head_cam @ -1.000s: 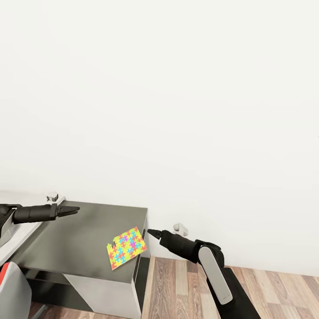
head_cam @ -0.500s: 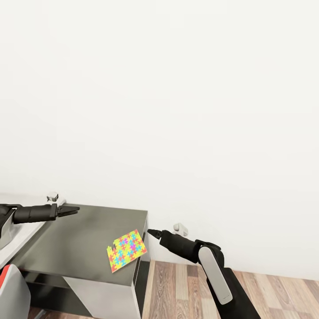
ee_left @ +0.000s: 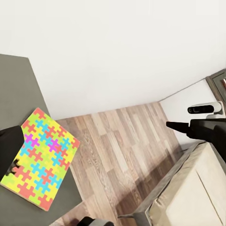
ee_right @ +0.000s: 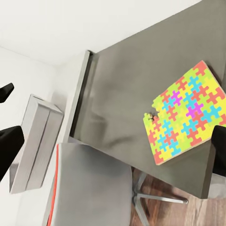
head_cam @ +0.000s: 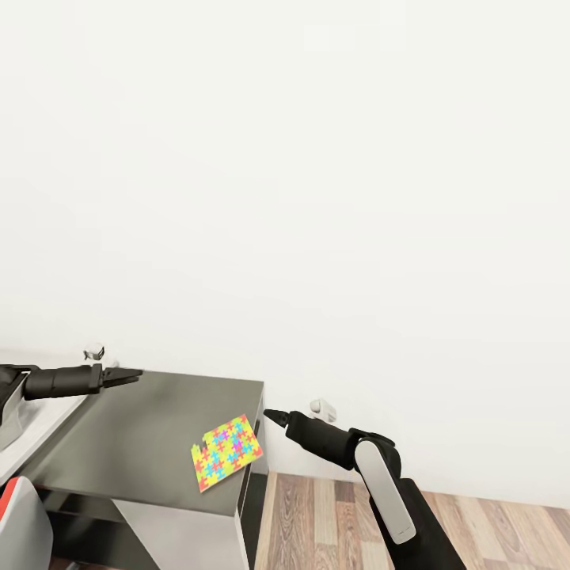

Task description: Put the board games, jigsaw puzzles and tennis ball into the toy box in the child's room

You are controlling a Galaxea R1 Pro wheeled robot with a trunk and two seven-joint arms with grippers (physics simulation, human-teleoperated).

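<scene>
**One puzzle on the dark worktop, two hands close by**

A jigsaw puzzle lies flat on the dark grey part of the worktop. It sits near the corner of that part, close to the edge by the wood floor. It is a thin square full of yellow, red, blue and green pieces. One small piece sticks out a bit at one edge. Nothing is touching it.

The right hand is just beside the worktop corner, out over the floor. It points toward the puzzle and is near it, but they are apart. Its two fingers are wide open, and it holds nothing.

The left hand hangs above the far side of the dark worktop, well apart from the puzzle. Its fingers are also open, with nothing between them.

From the left wrist camera, the puzzle lies by the worktop edge, with the floor beside it. The right hand shows as a dark point farther off.

From the right wrist camera, the puzzle lies on the dark top. A chair with a grey seat and a red edge stands under the worktop edge. A light grey box shape stands on the white part of the worktop. A plain white wall is behind it all.
</scene>
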